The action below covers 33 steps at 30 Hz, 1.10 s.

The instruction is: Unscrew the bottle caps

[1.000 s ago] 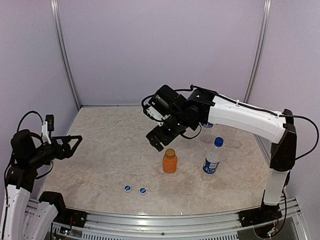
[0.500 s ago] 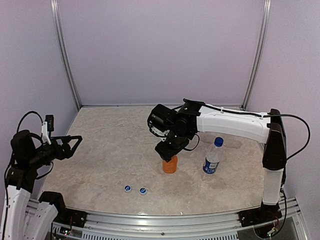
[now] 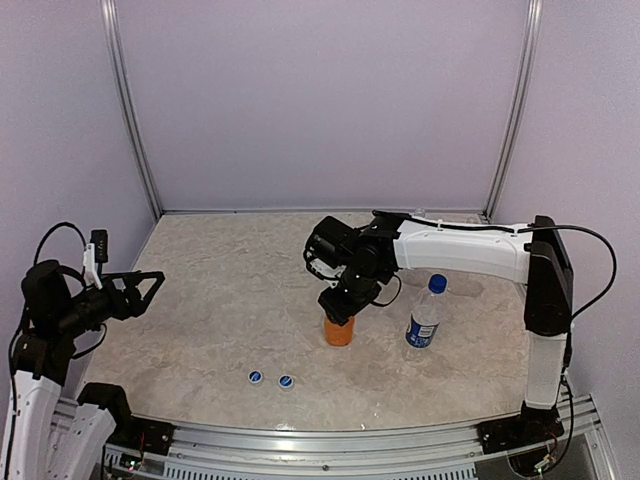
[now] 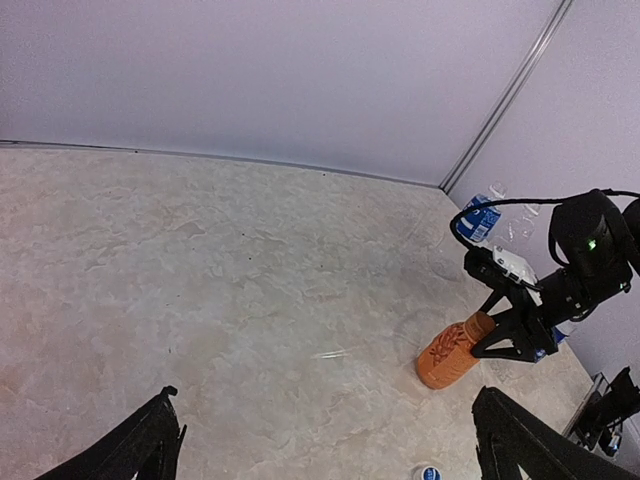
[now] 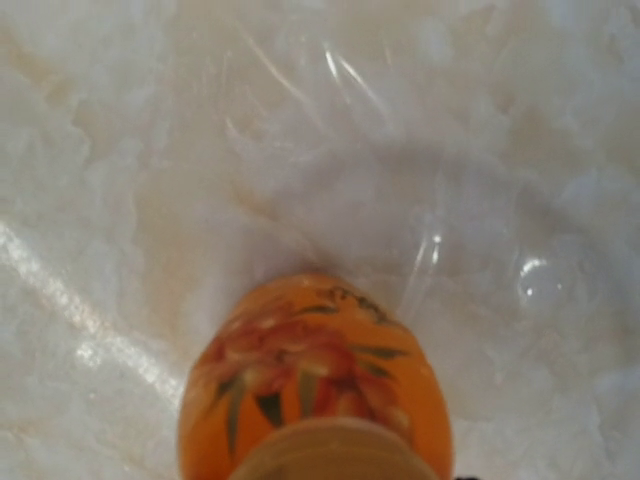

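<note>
The short orange bottle (image 3: 340,333) stands upright mid-table. My right gripper (image 3: 340,308) reaches down over its top. In the left wrist view its two black fingers (image 4: 500,345) press on either side of the golden-brown cap (image 4: 481,325). The right wrist view shows only the bottle (image 5: 315,375) and cap (image 5: 330,455) from above, with no fingers. To the right stands a clear blue-labelled bottle (image 3: 424,322) with its blue cap (image 3: 437,284) on. Two loose blue caps (image 3: 255,377) (image 3: 286,381) lie near the front. My left gripper (image 3: 145,288) hangs open far to the left, holding nothing.
In the left wrist view, a blue-labelled bottle (image 4: 481,218) and a clear one (image 4: 517,214) sit by the back right corner. Purple walls close in the table (image 3: 230,300) at the back and sides. A metal rail (image 3: 330,440) runs along the front edge.
My right arm dropped from up and left of the orange bottle onto its cap, and its jaws closed in on it. The left arm stayed still.
</note>
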Available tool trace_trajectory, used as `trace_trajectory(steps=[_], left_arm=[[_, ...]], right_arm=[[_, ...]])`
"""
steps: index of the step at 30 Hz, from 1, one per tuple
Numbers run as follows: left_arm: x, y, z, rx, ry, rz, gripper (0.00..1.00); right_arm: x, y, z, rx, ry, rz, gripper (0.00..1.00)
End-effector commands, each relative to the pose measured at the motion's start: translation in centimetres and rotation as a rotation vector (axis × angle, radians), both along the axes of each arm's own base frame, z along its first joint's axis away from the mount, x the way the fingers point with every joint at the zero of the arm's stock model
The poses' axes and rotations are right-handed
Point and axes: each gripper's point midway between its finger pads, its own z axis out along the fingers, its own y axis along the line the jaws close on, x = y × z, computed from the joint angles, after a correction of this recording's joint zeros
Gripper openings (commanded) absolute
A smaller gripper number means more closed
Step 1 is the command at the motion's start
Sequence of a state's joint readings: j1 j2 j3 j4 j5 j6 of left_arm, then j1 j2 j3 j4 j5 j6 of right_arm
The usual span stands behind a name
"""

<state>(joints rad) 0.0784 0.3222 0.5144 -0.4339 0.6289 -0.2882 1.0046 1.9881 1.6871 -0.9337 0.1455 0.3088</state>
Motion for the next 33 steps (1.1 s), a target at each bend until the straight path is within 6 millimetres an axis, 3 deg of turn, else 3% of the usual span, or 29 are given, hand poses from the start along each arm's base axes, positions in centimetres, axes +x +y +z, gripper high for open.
trace_trajectory(steps=[1, 3, 8, 12, 14, 19, 25, 29, 33], left_arm=[[0.1, 0.0, -0.3, -0.007, 0.001, -0.004, 0.99], [0.1, 0.0, -0.4, -0.008, 0.005, -0.006, 0.99], [0.2, 0.0, -0.4, -0.008, 0.004, -0.005, 0.99], [0.0, -0.3, -0.3, -0.008, 0.000, -0.024, 0.99], [-0.2, -0.7, -0.1, -0.006, -0.010, -0.056, 0.98], [-1.5, -2.5, 1.1, 0.083, -0.035, -0.174, 0.96], [-4.3, -6.0, 3.5, 0.431, -0.140, -0.480, 0.98], [-5.1, -7.6, 4.5, 0.710, -0.257, -0.676, 0.99], [-4.6, -8.9, 5.0, 0.811, -0.278, -0.753, 0.99]], right_arm=[[0.4, 0.5, 0.0, 0.021, -0.004, 0.010, 0.54], [0.5, 0.6, 0.2, 0.024, -0.007, 0.014, 0.46], [0.2, 0.8, 0.5, 0.030, 0.007, 0.032, 0.14], [0.0, 1.5, 1.7, 0.061, 0.014, 0.054, 0.00], [-0.4, 2.5, 3.0, 0.102, 0.014, 0.083, 0.00], [-2.0, 7.3, 10.2, 0.329, -0.048, 0.203, 0.00], [-3.5, 12.3, 19.5, 0.580, -0.251, 0.321, 0.00], [-4.2, 15.5, 23.1, 0.768, -0.320, 0.384, 0.00], [-4.5, 16.6, 25.6, 0.885, -0.350, 0.400, 0.00]])
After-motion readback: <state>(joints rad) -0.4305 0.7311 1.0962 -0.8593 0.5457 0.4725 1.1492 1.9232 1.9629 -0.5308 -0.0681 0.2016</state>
